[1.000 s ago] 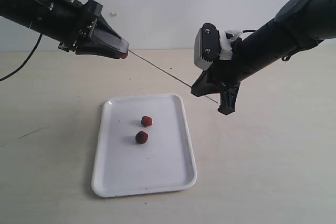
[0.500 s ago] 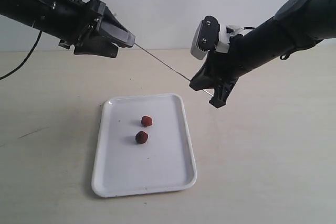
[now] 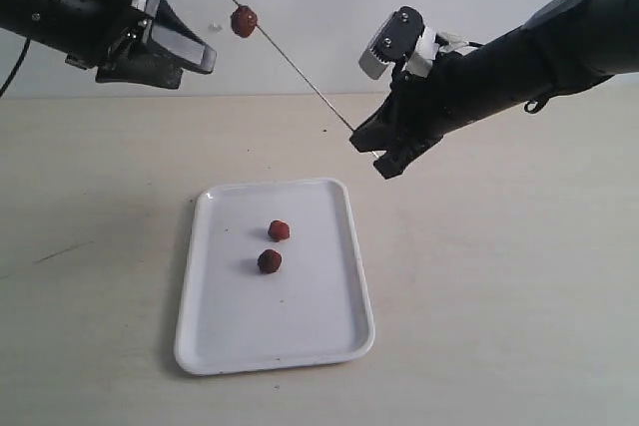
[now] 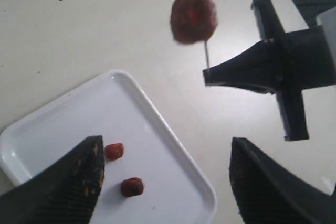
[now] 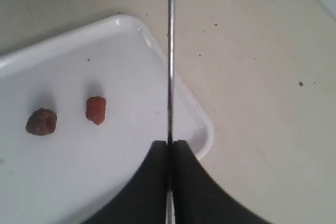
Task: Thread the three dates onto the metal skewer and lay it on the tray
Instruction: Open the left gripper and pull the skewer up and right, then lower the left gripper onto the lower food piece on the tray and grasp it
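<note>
Right tool [image 3: 369,152] grips the skewer [image 3: 300,72], one date [image 3: 244,21] threaded at eleven o'clock; left tool [image 3: 195,67] gapes wide; two dates [image 3: 279,230] [image 3: 269,261] on tray [image 3: 329,336].

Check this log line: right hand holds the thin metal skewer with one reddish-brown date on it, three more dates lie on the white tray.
Only two wrinkled reddish-brown dates lie on the white rectangular tray, not three, as the exterior view shows. The right hand does hold the thin metal skewer with one date on it.
</note>
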